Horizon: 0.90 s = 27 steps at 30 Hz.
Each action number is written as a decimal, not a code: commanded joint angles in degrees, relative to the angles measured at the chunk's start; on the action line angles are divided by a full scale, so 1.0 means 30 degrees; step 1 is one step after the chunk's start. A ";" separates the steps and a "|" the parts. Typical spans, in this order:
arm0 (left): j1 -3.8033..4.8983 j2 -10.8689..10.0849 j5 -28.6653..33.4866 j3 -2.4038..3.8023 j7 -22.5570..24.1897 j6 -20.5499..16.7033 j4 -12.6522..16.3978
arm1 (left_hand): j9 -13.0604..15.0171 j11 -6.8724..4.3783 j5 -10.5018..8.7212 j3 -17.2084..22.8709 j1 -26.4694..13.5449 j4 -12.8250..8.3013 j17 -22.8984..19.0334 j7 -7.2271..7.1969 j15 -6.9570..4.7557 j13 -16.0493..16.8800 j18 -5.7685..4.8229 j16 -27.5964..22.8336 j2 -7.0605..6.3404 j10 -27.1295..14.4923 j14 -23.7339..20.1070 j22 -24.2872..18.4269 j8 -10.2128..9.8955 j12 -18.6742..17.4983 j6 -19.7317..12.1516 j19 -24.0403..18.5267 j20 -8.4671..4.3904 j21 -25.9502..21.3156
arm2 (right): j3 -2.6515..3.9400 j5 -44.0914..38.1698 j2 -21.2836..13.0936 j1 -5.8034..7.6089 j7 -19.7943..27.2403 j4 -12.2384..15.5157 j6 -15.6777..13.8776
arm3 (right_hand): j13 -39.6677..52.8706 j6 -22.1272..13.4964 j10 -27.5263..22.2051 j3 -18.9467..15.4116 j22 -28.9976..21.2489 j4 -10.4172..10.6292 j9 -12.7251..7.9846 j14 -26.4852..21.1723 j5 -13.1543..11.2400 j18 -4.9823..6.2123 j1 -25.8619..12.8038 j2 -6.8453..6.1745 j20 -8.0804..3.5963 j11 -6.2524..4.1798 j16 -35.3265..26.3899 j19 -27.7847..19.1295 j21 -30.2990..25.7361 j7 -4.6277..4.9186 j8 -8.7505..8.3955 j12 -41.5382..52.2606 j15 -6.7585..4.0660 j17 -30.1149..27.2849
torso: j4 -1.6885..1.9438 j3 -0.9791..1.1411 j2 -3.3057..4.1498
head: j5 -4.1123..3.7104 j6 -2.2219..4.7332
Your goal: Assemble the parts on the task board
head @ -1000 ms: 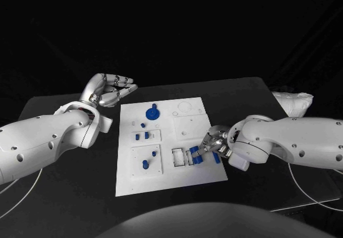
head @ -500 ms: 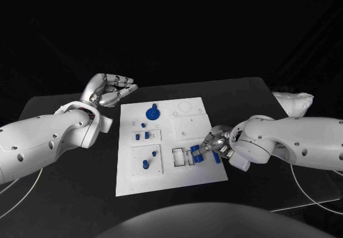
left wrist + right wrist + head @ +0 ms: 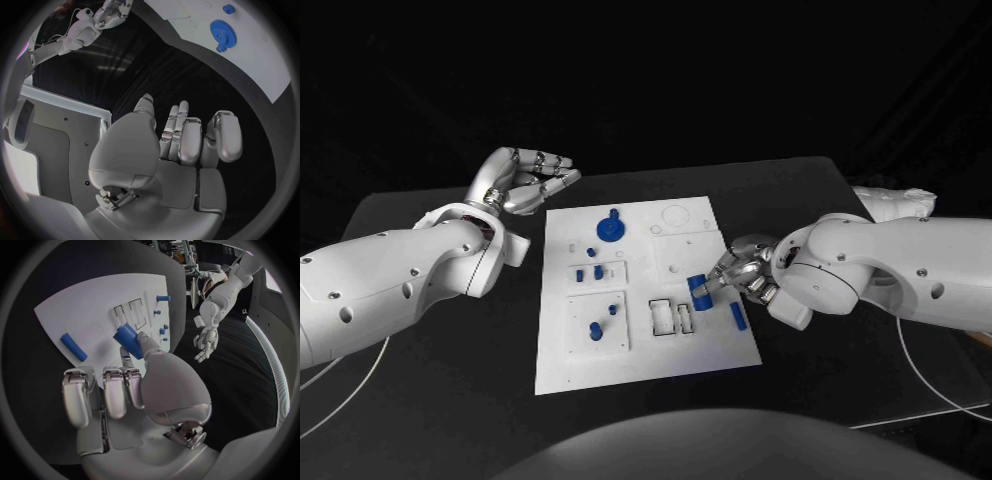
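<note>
the right hand (image 3: 737, 275) pinches a blue block (image 3: 700, 289) above the task board (image 3: 646, 345) near its right edge, beside the two empty rectangular slots (image 3: 668, 316). it should square the block over a slot before lowering. past the far left corner, the left hand (image 3: 524, 183) hangs curled, holding nothing. no writing is legible.

The fingers (image 3: 139, 342) hide some of the blue part (image 3: 127, 334).
</note>
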 commanded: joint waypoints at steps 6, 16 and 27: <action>0.0007 0.0104 0.0007 0.0004 0.0040 0.0293 -0.0035 | -0.0027 0.0016 0.0112 -0.0099 -0.0027 0.0004 0.0021 0.0089 -0.0023 0.0020 0.0194 -0.0013 0.0150 -0.0003 0.0161 0.3387 -0.0110 -0.0068 -0.0045 0.0111 0.0030 -0.0109 | -0.0014 0.2104 0.0232 0.0234 0.0269 0.0192 0.0703 | 0.4996 0.0389 0.2136 0.2242 0.5028 -0.2132 0.0032 0.2023 -0.0004 -0.0269 -0.0162 -0.0066 -0.0139 -0.0015 0.0078 0.1998 0.0086 -0.0234 0.0103 0.0052 -0.0111 0.5021 | 0.0021 -0.0011 0.0003 | 0.0005 0.0003; 0.0007 0.0185 0.0007 0.0002 0.0027 0.0326 -0.0097 | -0.0025 0.0012 0.0113 -0.0127 -0.0018 0.0002 0.0004 0.0084 -0.0026 0.0022 0.0197 -0.0027 0.0181 0.0016 0.0154 0.3386 -0.0115 -0.0059 -0.0030 0.0107 0.0029 -0.0129 | -0.0014 0.4195 0.0825 0.0283 -0.0566 -0.0127 0.1899 | 0.4996 0.0495 0.2136 0.2224 0.5028 -0.2066 -0.0034 0.2023 -0.0111 -0.0269 -0.0344 -0.0115 -0.0153 -0.0001 0.0078 0.1998 0.0086 -0.0200 0.0036 0.0052 -0.0111 0.5021 | 0.0020 -0.0009 0.0002 | 0.0012 0.0003; 0.0007 0.0198 0.0006 0.0002 0.0024 0.0363 -0.0100 | -0.0025 0.0012 0.0113 -0.0127 -0.0018 0.0002 0.0004 0.0084 -0.0026 0.0022 0.0197 -0.0027 0.0181 0.0016 0.0154 0.3386 -0.0115 -0.0059 -0.0030 0.0107 0.0029 -0.0129 | -0.0016 0.4727 0.1900 0.0021 -0.1145 -0.0924 0.1694 | 0.4996 0.0576 0.2136 0.2216 0.5028 -0.1941 -0.0147 0.2023 -0.0364 -0.0269 -0.0596 -0.0122 -0.0149 0.0014 0.0078 0.1998 0.0086 -0.0163 -0.0105 0.0052 -0.0078 0.5021 | 0.0013 0.0006 0.0003 | 0.0122 0.0003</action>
